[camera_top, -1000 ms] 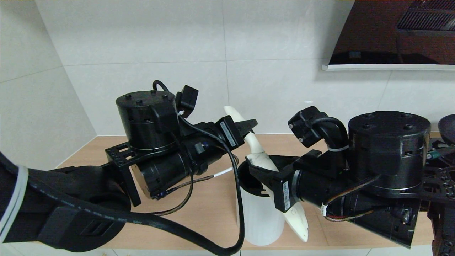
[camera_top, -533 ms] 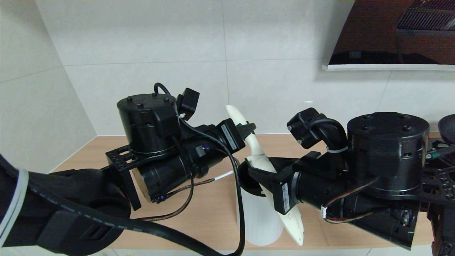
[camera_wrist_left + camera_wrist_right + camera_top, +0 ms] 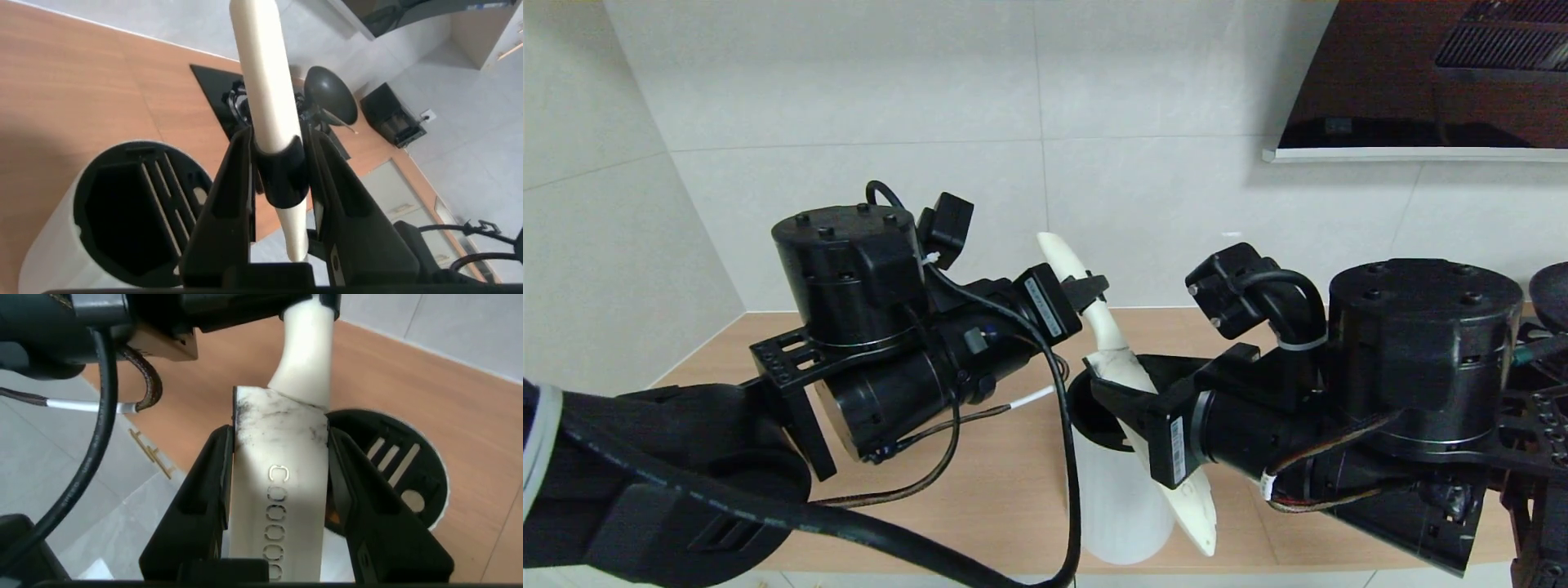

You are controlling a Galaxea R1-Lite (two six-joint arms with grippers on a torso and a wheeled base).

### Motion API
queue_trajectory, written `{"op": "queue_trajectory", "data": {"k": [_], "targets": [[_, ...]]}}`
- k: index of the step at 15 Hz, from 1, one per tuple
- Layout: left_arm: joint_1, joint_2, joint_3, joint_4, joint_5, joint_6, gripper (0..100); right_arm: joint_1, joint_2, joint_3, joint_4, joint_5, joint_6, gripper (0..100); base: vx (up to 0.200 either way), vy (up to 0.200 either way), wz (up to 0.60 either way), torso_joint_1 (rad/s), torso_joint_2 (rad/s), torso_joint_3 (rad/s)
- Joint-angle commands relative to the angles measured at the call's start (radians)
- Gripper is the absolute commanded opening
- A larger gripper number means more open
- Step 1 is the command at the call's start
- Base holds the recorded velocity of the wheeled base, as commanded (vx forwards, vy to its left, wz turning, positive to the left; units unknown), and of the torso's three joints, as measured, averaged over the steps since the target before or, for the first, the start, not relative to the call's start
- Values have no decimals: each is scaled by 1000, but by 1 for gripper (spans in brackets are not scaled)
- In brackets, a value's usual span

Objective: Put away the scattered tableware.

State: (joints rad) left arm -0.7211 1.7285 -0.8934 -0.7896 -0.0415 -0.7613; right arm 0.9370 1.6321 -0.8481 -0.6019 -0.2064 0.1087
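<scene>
The cream-white knife is held in the air over the desk, steeply tilted, its rounded handle end up toward the wall and its broad blade down toward the desk's near edge. In the right wrist view the blade (image 3: 279,461) shows a row of small oval dents and dark smudges near its neck. The left gripper (image 3: 1090,292) is clamped on the upper part of the handle; in the left wrist view its two black fingers (image 3: 237,175) press the round shaft (image 3: 263,82) from either side. The right gripper (image 3: 1129,394) is closed on the wide part of the blade just below the neck, one finger (image 3: 204,490) on each edge.

Just under and behind the blade stands a white cylindrical utensil holder (image 3: 1112,510) with a black slotted insert in its mouth (image 3: 86,192); it sits near the near edge of the light wooden desk (image 3: 1001,478), about midway along the stretch on show. The blade's lower end passes in front of the holder's right side, and I cannot tell whether they touch.

Farther along the desk in the left wrist view lies a black cooktop (image 3: 214,88) with a dark, round, bowl-shaped utensil (image 3: 331,88) above it. Pale wall tiles (image 3: 849,90) rise behind the desk, with a dark glossy range hood (image 3: 1413,82) at the upper right.
</scene>
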Motion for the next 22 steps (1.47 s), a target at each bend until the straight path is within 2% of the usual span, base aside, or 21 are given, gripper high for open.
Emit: {"op": "queue_trajectory", "data": {"k": [1, 5, 6, 7, 10, 11, 12, 13, 14, 17, 19, 20, 21, 22], "targets": [[0, -21, -4, 0, 3, 2, 0, 0, 0, 3, 1, 1, 2, 100, 0, 0, 0, 0, 0, 0], [0, -43, -42, 39, 45, 13, 0, 0, -9, 14, -38, -2, -1, 100, 0, 0, 0, 0, 0, 0], [0, -50, -75, 85, 88, 34, 0, -1, -29, 17, -44, -2, -3, 100, 0, 0, 0, 0, 0, 0], [0, -60, -144, 151, 169, 69, 0, -17, -72, 21, -42, -2, -4, 100, 0, 0, 0, 0, 0, 0], [0, -106, -249, 289, 292, 134, 0, -86, -161, 29, -22, 1, -24, 100, 0, 0, 0, 0, 0, 0], [8, -109, -309, 342, 327, 188, 0, -122, -201, 27, -1, 4, -26, 100, 0, 0, 0, 0, 0, 0], [8, -106, -340, 375, 347, 217, 0, -136, -218, 27, 11, 7, -26, 100, 0, 0, 0, 0, 0, 0], [8, -98, -397, 455, 399, 273, 0, -172, -235, 27, 33, 7, -26, 100, 0, 0, 0, 0, 0, 0], [3, -93, -412, 486, 425, 287, 0, -185, -238, 29, 34, 7, -26, 100, 0, 0, 0, 0, 0, 0], [-12, -79, -406, 503, 491, 295, 0, -222, -233, 23, 34, 8, -26, 100, 0, 0, 0, 0, 0, 0], [-51, -69, -383, 495, 585, 378, 0, -222, -219, 27, 34, 8, -27, 100, 0, 0, 0, 0, 0, 0], [-75, -49, -378, 490, 637, 402, 0, -222, -216, 27, 34, 8, -27, 100, 0, 0, 0, 0, 0, 0], [-103, -30, -378, 478, 687, 408, 0, -224, -215, 27, 34, 8, -27, 100, 0, 0, 0, 0, 0, 0], [-124, -9, -378, 455, 713, 416, 0, -225, -212, 27, 34, 8, -27, 100, 0, 0, 0, 0, 0, 0]]}}
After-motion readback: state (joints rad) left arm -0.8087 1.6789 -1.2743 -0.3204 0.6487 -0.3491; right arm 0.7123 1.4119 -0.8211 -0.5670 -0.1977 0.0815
